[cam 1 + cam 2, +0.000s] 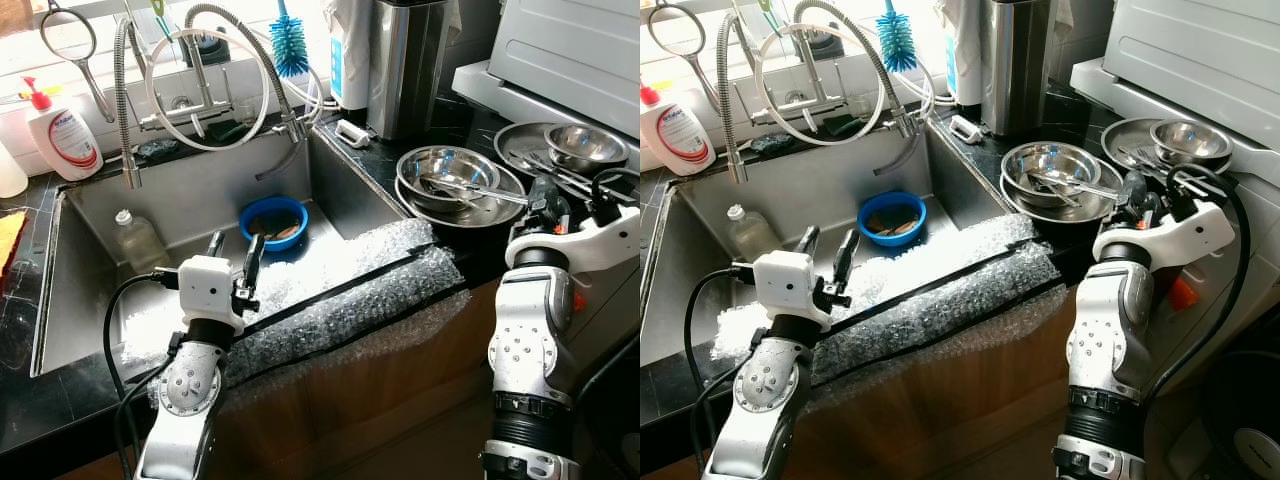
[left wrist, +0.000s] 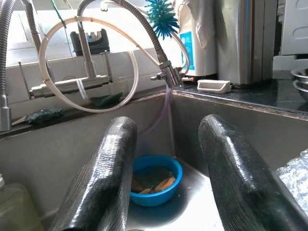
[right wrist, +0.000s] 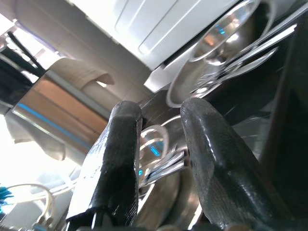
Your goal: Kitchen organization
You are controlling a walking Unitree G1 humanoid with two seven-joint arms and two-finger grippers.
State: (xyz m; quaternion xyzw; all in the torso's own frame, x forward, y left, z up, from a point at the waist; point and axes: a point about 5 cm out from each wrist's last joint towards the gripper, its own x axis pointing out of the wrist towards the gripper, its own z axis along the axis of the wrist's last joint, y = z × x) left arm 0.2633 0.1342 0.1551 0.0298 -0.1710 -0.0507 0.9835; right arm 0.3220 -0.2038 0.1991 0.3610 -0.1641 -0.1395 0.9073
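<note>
A blue bowl holding brown scraps sits at the back right of the steel sink. My left gripper hovers open over the sink's front edge, its fingers pointing toward that bowl with nothing between them. On the black counter to the right stand stacked steel bowls with utensils lying in them. Further right is a steel plate carrying a smaller bowl. My right gripper is raised beside these dishes, its fingers slightly apart and holding nothing.
Bubble wrap covers the sink's front edge. A plastic bottle stands in the sink at left. A coiled faucet, soap bottle, blue brush, steel canister and white appliance line the back and right.
</note>
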